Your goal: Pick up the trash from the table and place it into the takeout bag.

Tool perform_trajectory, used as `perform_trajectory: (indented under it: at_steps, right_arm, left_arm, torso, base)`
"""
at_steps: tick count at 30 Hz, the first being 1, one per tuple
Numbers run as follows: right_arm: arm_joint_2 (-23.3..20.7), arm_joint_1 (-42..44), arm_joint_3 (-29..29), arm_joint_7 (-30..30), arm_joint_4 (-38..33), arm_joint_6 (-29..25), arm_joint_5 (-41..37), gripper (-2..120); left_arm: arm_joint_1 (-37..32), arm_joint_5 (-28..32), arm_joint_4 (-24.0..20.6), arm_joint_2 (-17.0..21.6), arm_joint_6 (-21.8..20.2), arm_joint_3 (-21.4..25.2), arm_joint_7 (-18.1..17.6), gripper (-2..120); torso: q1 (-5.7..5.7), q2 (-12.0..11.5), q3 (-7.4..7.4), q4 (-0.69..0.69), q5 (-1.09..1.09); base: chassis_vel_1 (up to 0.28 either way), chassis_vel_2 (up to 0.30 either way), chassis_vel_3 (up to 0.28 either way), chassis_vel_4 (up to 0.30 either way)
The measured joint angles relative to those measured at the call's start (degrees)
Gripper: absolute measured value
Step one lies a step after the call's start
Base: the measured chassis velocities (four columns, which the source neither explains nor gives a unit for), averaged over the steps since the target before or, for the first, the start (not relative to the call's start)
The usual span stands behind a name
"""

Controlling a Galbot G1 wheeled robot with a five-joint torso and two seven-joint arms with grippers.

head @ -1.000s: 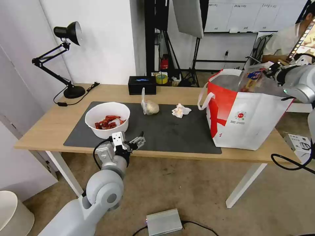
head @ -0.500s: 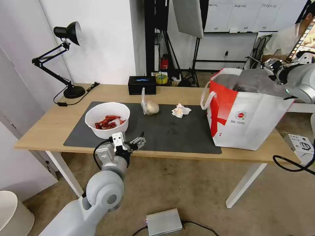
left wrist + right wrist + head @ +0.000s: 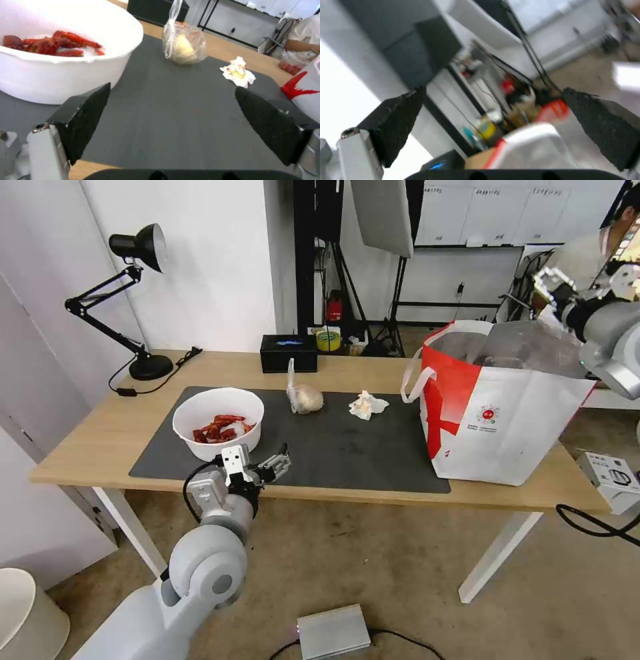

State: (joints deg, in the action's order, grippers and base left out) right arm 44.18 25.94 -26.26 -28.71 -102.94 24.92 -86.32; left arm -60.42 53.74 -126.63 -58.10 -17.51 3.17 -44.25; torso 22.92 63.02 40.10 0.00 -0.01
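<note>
White bowl [image 3: 218, 421] sits on the mat's left side, just beyond the left gripper [image 3: 257, 469], jaws wide and empty. Right gripper [image 3: 581, 287], also wide and empty, hangs above the bag [image 3: 497, 407] at the table's right end. A one-sided rim grasp might tip the scraps out.

Left end effector [image 3: 261, 465] low, fingers spread; right end effector [image 3: 587, 285] raised, spread.

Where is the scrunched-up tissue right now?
In the head view the crumpled white tissue lies on the dark grey mat, between the knotted clear bag and the takeout bag.
</note>
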Motion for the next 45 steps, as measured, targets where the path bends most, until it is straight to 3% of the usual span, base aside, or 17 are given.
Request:
perform_trajectory:
  at_steps: [6, 17, 20, 26, 38, 45]
  right_arm:
    - [-2.21, 3.86, 0.34, 15.53, -3.37, -2.37, 12.04, 100]
    - [-6.16, 15.27, -0.78, 29.01, -9.22, -10.48, 22.16, 100]
    - [-7.34, 22.75, -4.15, 31.87, -12.83, -12.51, 23.39, 100]
    - [-7.18, 29.42, -6.66, 32.77, -15.7, -13.16, 25.43, 100]
    - [-5.13, 36.59, -5.34, 32.49, -18.6, -12.2, 29.69, 100]
    - [-4.53, 42.44, -5.97, 30.98, -20.52, -10.87, 31.61, 100]
  left_arm:
    - [0.02, -1.07, -0.09, 0.37, 0.04, 0.03, 0.41, 100]
    - [0.26, -4.24, 0.63, 0.92, 0.33, -0.04, 2.34, 100]
    - [0.44, -9.51, 2.03, 1.65, 1.23, -0.71, 4.99, 100]
    - [-0.4, -13.95, 2.77, 2.34, 2.05, -0.48, 6.37, 100]
    - [-3.68, -22.22, 3.0, 3.66, 3.06, 1.38, 7.31, 100]
    - [-5.39, -23.42, 2.66, 4.04, 3.1, 2.34, 7.29, 100]
  torso:
    - [0.0, 0.0, 0.0, 0.0, 0.0]
    - [0.0, 0.0, 0.0, 0.0, 0.01]
    - [0.0, 0.0, 0.0, -0.02, 0.0]
    - [0.0, 0.0, 0.0, -0.02, 0.01]
    - [0.0, 0.0, 0.0, 0.0, 0.0]
    - [0.0, 0.0, 0.0, 0.0, 0.0]
  base:
    - [0.0, 0.0, 0.0, 0.0]
    - [0.0, 0.0, 0.0, 0.0]
    - [0.0, 0.0, 0.0, 0.0]
    - [0.0, 0.0, 0.0, 0.0]
    - [0.0, 0.0, 0.0, 0.0]
    - [0.0, 0.0, 0.0, 0.0]
